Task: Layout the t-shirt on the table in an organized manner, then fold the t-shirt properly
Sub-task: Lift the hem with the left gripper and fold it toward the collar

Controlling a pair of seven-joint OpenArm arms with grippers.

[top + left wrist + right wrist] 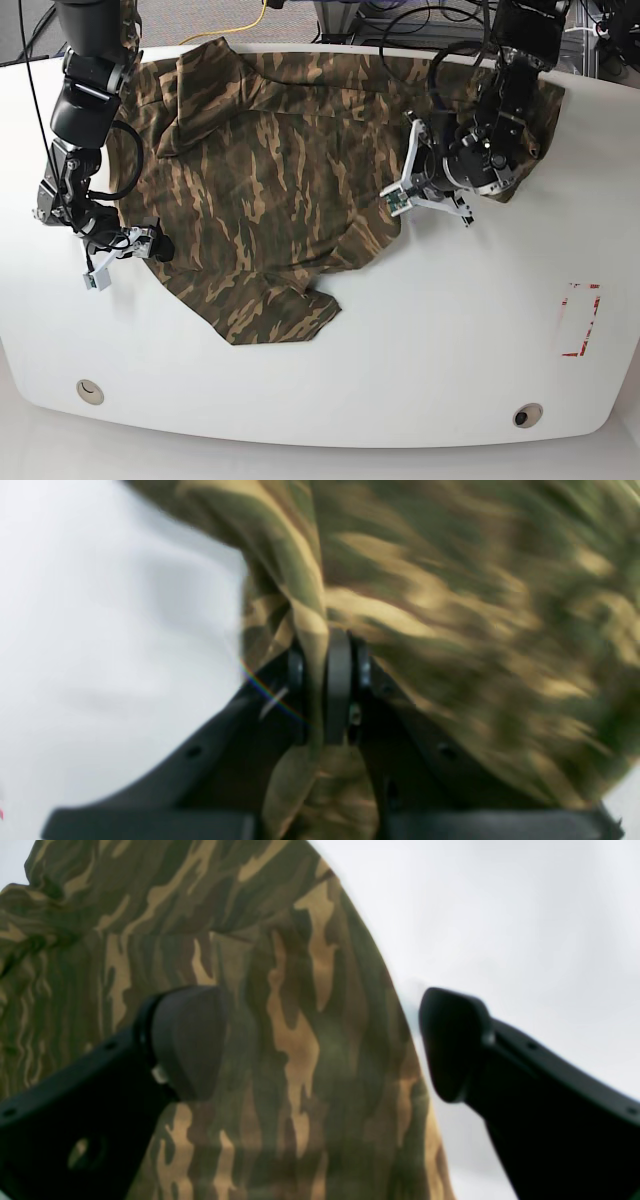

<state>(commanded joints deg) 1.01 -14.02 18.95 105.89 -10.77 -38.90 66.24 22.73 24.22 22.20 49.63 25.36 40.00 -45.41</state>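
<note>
The camouflage t-shirt (270, 170) lies spread and rumpled across the back half of the white table (430, 340), with a bunched flap hanging toward the front. My left gripper (400, 182) is at the shirt's right edge. In the left wrist view, which is blurred, that left gripper (325, 680) is shut on a fold of the t-shirt (475, 605). My right gripper (152, 243) is at the shirt's left edge. The right wrist view shows this gripper (320, 1040) open, one finger over the t-shirt (280, 990) and the other over the bare table (525, 915).
A small red-marked rectangle (582, 320) is on the table at the right. Two round grommet holes (90, 390) (527, 414) sit near the front edge. Cables (400, 20) run behind the table's back edge.
</note>
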